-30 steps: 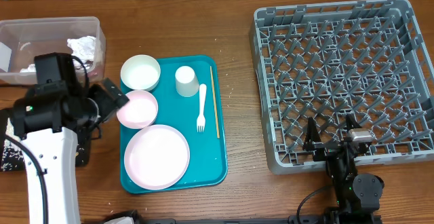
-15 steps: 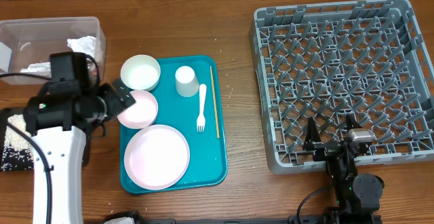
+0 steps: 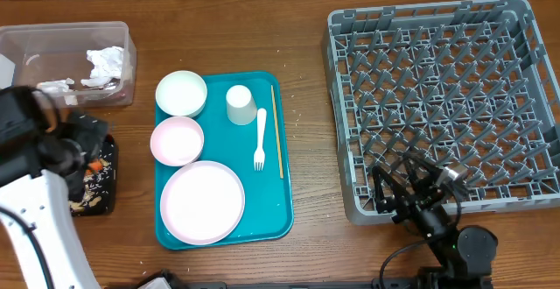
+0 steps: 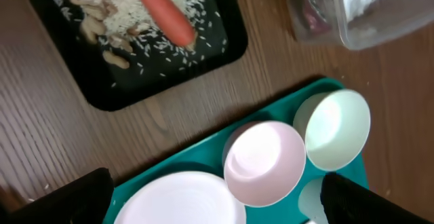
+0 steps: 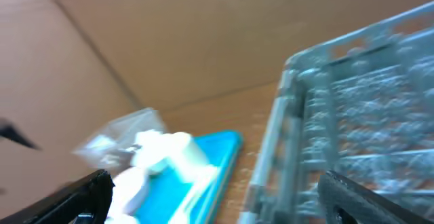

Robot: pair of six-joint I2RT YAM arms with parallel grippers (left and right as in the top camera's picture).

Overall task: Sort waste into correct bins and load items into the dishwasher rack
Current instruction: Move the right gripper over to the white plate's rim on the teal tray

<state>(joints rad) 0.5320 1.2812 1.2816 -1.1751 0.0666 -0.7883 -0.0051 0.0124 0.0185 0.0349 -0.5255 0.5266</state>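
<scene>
Left tool (image 4: 217, 207) wide above tray (image 4: 196, 153) edge

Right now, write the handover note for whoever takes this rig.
Left fingers open, empty, near the black tray of rice and carrot.
Right fingers open, empty, at the near edge of the dishwasher rack.
Crumpled paper lies in the clear bin.
On the teal tray: green bowl, pink bowl, plate, cup, fork, chopstick.
Rack empty; all six left to handle.
</scene>
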